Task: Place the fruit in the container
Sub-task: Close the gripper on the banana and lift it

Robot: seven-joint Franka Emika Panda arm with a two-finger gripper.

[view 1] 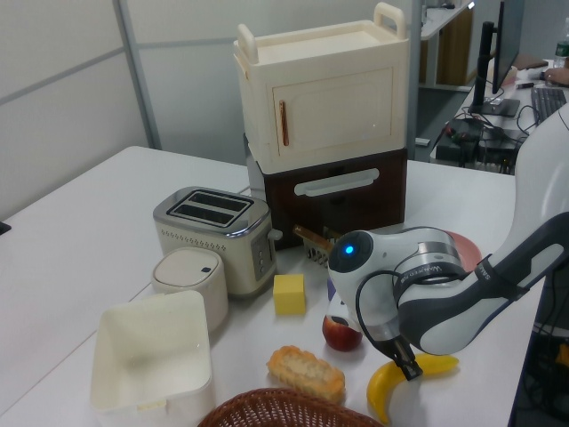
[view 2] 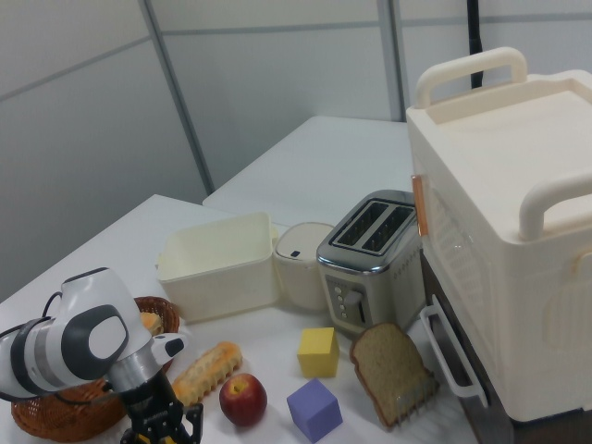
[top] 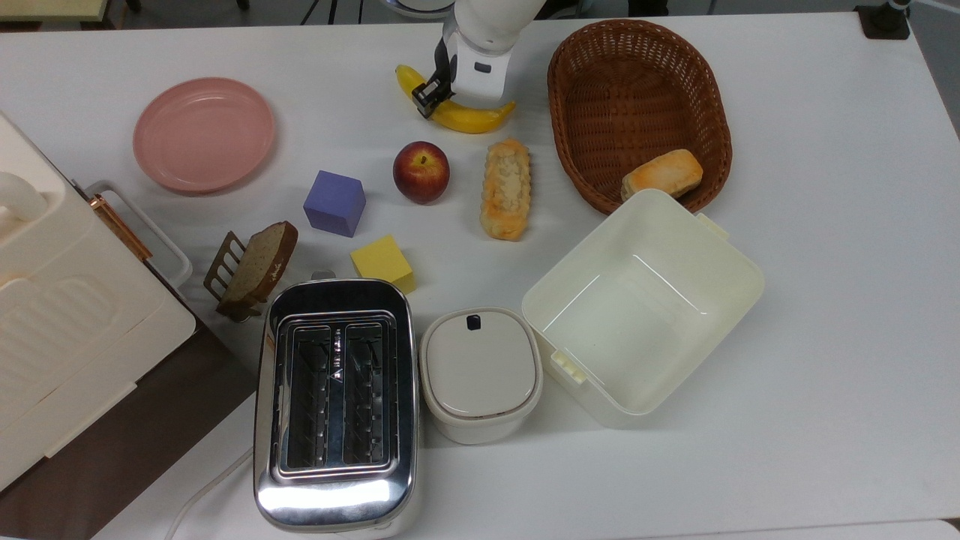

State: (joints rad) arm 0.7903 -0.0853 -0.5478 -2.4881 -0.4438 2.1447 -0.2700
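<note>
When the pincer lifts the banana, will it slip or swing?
The banana looks smooth and glossy, so it may slip a little. It is long and curved and the pincer sits off its middle, so one end may dip. It looks stiff and probably light.
</note>
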